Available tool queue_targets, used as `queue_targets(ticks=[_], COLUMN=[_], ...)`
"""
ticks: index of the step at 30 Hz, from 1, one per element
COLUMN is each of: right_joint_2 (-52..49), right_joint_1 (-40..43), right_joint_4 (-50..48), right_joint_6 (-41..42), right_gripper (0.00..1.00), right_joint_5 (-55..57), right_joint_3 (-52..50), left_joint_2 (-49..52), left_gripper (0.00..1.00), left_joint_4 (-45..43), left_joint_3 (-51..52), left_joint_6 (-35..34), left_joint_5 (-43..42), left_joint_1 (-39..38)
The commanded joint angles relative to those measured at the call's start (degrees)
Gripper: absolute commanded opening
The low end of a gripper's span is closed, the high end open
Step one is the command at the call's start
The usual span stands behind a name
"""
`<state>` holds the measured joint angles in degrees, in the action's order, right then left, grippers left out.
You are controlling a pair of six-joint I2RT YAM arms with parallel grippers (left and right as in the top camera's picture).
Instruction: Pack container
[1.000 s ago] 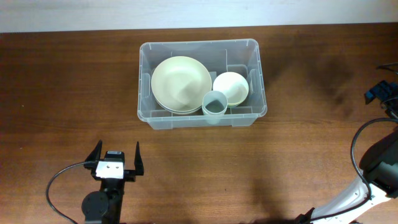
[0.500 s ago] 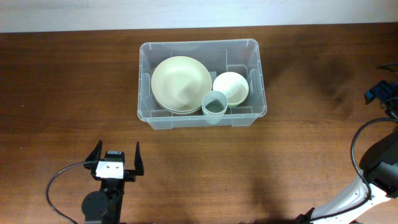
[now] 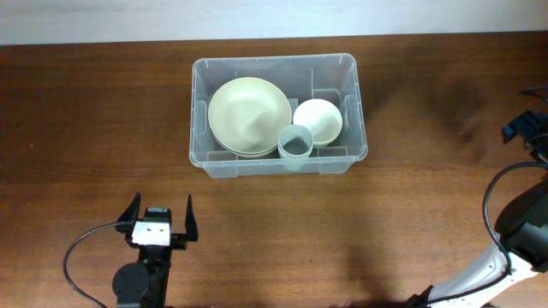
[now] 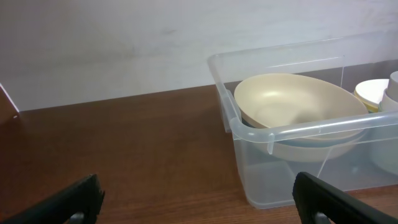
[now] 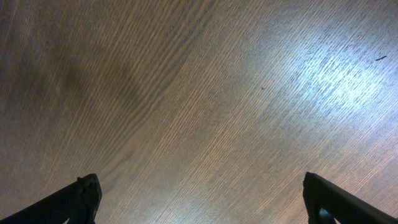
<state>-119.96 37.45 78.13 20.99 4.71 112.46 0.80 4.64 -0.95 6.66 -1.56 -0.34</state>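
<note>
The clear plastic container (image 3: 278, 162) stands at the back middle of the table. Inside lie a large cream bowl (image 3: 249, 115), a small white bowl (image 3: 318, 121) and a grey cup (image 3: 296, 145). My left gripper (image 3: 160, 216) rests open near the front left, well short of the container, nothing between its fingers. In the left wrist view the container (image 4: 298, 134) with the cream bowl (image 4: 298, 102) sits ahead and to the right of the open left gripper (image 4: 199, 205). My right gripper (image 5: 202, 202) stands open over bare wood; overhead only shows that arm at the right edge.
Dark wooden table (image 3: 86, 128) all round the container. A pale wall (image 4: 124, 43) runs behind the table's far edge. The right arm's body and cable (image 3: 514, 222) occupy the front right corner.
</note>
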Motion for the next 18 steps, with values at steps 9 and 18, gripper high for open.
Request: queue_targets(ticks=[9, 18], right_joint_2=[4.37, 22.25], right_joint_1=[-0.94, -12.87], right_joint_4=[0.20, -16.79], right_joint_6=[0.46, 0.39], right_gripper=[0.99, 0.99], right_joint_5=[0.42, 2.58], right_joint_3=[-0.09, -8.52], left_joint_2=[-0.50, -0.50], left_gripper=[1.00, 1.00], left_joint_4=[-0.09, -0.09], left_joint_3=[0.42, 0.42], left_joint_6=[0.31, 0.31], left_joint_5=[-1.05, -1.05], left_joint_1=[0.24, 0.24])
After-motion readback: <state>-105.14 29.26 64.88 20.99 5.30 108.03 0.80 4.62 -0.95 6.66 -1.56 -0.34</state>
